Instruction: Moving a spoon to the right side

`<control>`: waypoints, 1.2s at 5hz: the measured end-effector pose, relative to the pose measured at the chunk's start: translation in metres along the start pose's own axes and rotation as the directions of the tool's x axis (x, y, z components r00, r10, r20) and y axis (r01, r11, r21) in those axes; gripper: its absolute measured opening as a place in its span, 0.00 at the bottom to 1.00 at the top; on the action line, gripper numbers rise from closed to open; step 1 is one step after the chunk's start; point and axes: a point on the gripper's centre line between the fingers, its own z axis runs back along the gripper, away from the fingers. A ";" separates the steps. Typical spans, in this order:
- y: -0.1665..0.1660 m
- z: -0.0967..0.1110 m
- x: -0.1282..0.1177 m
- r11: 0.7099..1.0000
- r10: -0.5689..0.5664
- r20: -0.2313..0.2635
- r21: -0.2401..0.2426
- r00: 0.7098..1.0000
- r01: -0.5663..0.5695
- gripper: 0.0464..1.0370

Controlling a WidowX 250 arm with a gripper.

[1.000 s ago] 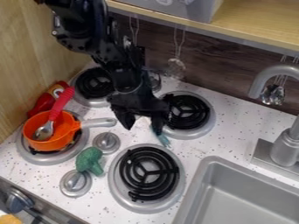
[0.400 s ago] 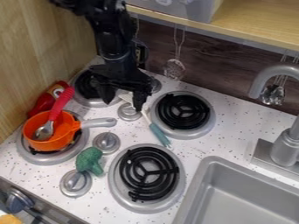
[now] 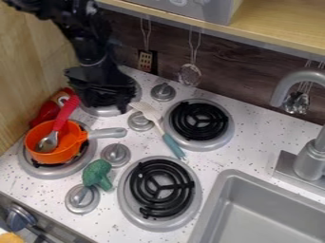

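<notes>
So, the hand (image 3: 108, 105) had just backed off toward the left rear burner, though I honestly couldn't tell if it was clenched or not. The teal-handled spoon (image 3: 168, 139) lay clear of it on the tabletop (image 3: 254, 142), right by the right rear burner (image 3: 198, 118), so I figured the move was probably done.

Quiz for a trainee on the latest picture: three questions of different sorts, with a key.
1. What rests in the orange pot?
2. True or false: the teal-handled spoon lies in the sink.
3. The claw hangs over: a) the sink; b) a burner; c) the shelf.

Key: 1. the red-handled spoon; 2. false, it lies on the counter; 3. b.
</notes>
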 end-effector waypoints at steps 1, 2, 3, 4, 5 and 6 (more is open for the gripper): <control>0.034 0.001 0.010 0.995 -0.075 0.026 0.068 0.997 0.073 0.96; 0.053 -0.008 0.015 0.984 -0.158 0.034 0.094 0.987 0.154 0.96; 0.069 -0.022 0.023 0.979 -0.194 0.009 0.074 0.981 0.192 0.96; 0.077 -0.040 0.026 0.983 -0.183 -0.039 0.019 0.982 0.184 0.96; 0.083 -0.063 0.023 0.986 -0.168 -0.079 -0.023 0.983 0.167 0.96; 0.086 -0.068 0.021 0.984 -0.175 -0.112 -0.033 0.978 0.173 0.96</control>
